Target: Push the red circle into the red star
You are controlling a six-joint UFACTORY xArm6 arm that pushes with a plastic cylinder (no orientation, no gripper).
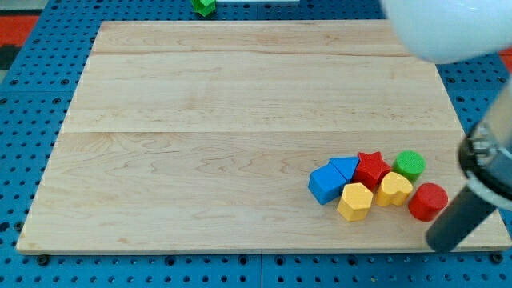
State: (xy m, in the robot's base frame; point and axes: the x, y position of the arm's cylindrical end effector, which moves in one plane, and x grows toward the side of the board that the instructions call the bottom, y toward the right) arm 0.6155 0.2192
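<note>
The red circle (428, 202) lies near the board's lower right edge. The red star (372, 169) sits up and to its left, in a tight cluster. A yellow heart-like block (394, 189) lies between the two, touching the star. My tip (442, 242) is just below and slightly right of the red circle, close to it; the dark rod slants up to the view's right.
A green circle (410, 165) is right of the star. A blue cube (325, 185) and another blue block (345, 167) are on its left, a yellow hexagon (355, 201) below. A green block (203, 6) lies off the board's top edge. The wooden board (240, 136) rests on blue pegboard.
</note>
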